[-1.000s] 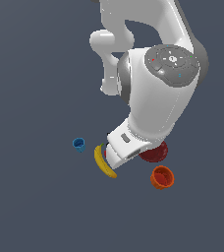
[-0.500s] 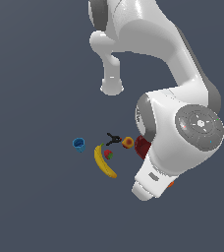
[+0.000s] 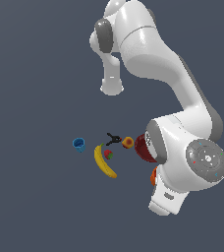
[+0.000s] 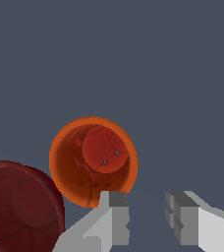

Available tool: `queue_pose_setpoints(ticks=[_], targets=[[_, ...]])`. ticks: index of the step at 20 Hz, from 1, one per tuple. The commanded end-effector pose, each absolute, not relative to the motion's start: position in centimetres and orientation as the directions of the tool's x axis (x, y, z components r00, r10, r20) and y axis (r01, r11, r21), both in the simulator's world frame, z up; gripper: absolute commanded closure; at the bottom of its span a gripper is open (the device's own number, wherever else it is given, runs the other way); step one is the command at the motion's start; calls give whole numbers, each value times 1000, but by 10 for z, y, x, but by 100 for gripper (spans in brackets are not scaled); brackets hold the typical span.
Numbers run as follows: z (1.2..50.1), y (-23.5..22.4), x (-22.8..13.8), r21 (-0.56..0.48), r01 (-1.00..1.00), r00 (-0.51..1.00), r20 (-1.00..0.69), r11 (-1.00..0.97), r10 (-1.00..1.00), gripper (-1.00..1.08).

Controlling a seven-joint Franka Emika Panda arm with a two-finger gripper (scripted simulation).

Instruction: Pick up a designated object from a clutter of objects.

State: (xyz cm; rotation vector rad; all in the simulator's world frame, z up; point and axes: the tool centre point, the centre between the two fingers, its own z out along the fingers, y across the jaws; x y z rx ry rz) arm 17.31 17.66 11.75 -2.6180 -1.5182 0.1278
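Note:
The orange cup point(image 4: 93, 161) stands upright in the wrist view, its mouth facing the camera. My gripper point(image 4: 147, 216) is open, with nothing between its fingers; one fingertip point(image 4: 115, 211) overlaps the cup's rim in the picture, the other is off to the side of the cup. In the exterior view only a sliver of the orange cup point(image 3: 154, 176) shows behind the arm's wrist, and the gripper itself is hidden there. The rest of the clutter lies to the exterior view's left of it.
The dark-red bowl point(image 4: 20, 205) sits right beside the orange cup, also as the dark-red bowl point(image 3: 142, 146). Further toward the exterior view's left lie a red-yellow fruit point(image 3: 127, 142), black clamp point(image 3: 113, 139), strawberry point(image 3: 108, 154), yellow banana point(image 3: 104, 162) and blue cup point(image 3: 78, 144).
The arm has swung toward the exterior view's right and downward, from beside the banana to over the orange cup, which it now almost fully covers. The clutter items have stayed put.

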Motion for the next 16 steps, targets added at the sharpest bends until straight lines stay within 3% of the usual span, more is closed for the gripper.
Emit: queue_pose_setpoints(ticks=[1, 16], targets=[[108, 183, 175, -145, 874, 467, -9, -463, 884, 20], [81, 191, 174, -154, 891, 432, -2, -427, 902, 20]])
